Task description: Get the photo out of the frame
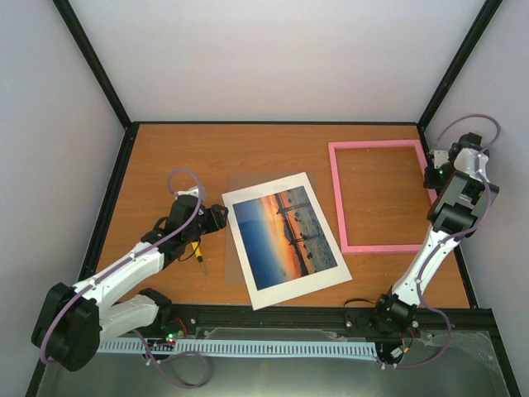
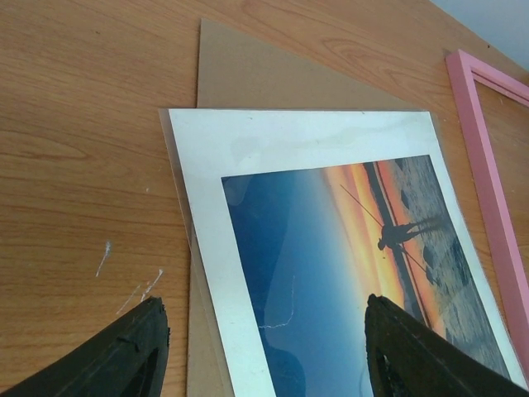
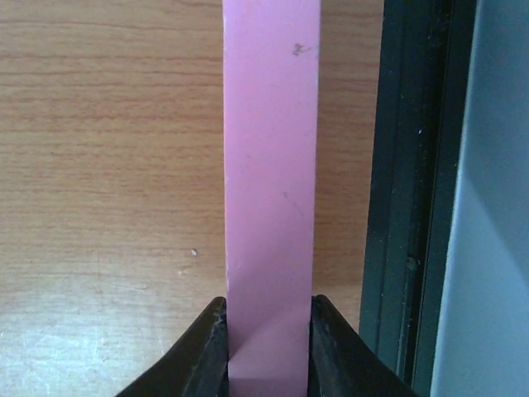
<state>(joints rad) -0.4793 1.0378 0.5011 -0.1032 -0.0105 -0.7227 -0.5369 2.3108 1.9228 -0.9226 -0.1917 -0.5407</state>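
The photo [image 1: 285, 231], an orange-and-blue sunset print, lies flat at the table's middle inside a white mat [image 1: 248, 277], on a brown backing board [image 1: 234, 184]. The pink frame [image 1: 339, 198] lies apart to the right with only bare table inside it. My left gripper [image 1: 213, 217] is open and empty at the stack's left edge. In the left wrist view my left gripper [image 2: 264, 310] straddles the mat [image 2: 207, 215] and photo [image 2: 347, 240]. My right gripper [image 1: 431, 169] is opening around the frame's right rail [image 3: 271, 165] near its far corner.
The black enclosure rail [image 3: 413, 207] runs right beside the right frame side. White walls close the table at the back and sides. A small yellow and black object [image 1: 198, 252] lies by the left arm. The frame also shows in the left wrist view [image 2: 488, 165].
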